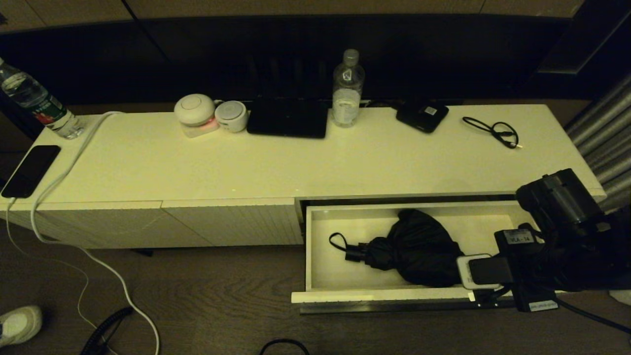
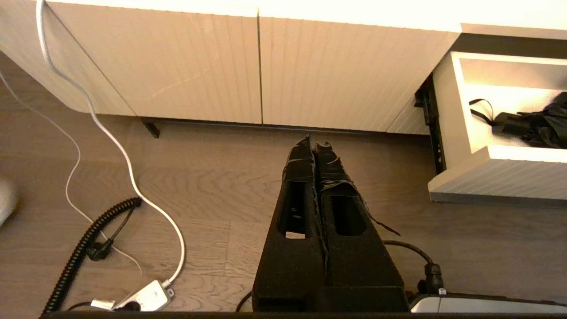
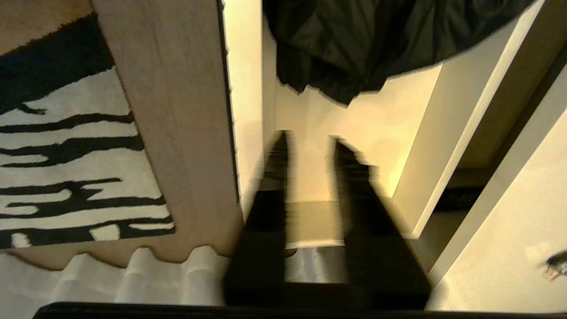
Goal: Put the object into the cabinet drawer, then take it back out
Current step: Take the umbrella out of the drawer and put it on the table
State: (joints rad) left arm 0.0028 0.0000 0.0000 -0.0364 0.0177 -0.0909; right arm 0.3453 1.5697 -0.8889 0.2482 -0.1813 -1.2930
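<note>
- Head view: the drawer of the long cream cabinet stands pulled out at the cabinet's right end. The black umbrella lies inside it on the pale floor, its bunched fabric toward 3 o'clock and its short handle and thin wrist loop pointing toward 9 o'clock.
- The right arm reaches over the drawer's right end, at about 3 o'clock from the umbrella; its fingers are hidden here behind the wrist.
- On the cabinet top sit a water bottle, a flat black box with a pale label, a thin black cable, two round white devices and a phone near the left end.
- Left wrist view: the left gripper hangs over the wooden floor in front of the closed ribbed panels, fingers pressed together, holding nothing. The open drawer and the umbrella's handle show well apart from it.
- Right wrist view: the right gripper hangs above the drawer, fingers apart, with nothing between them. The umbrella's black fabric lies just ahead of the fingertips, not touching them.
</note>
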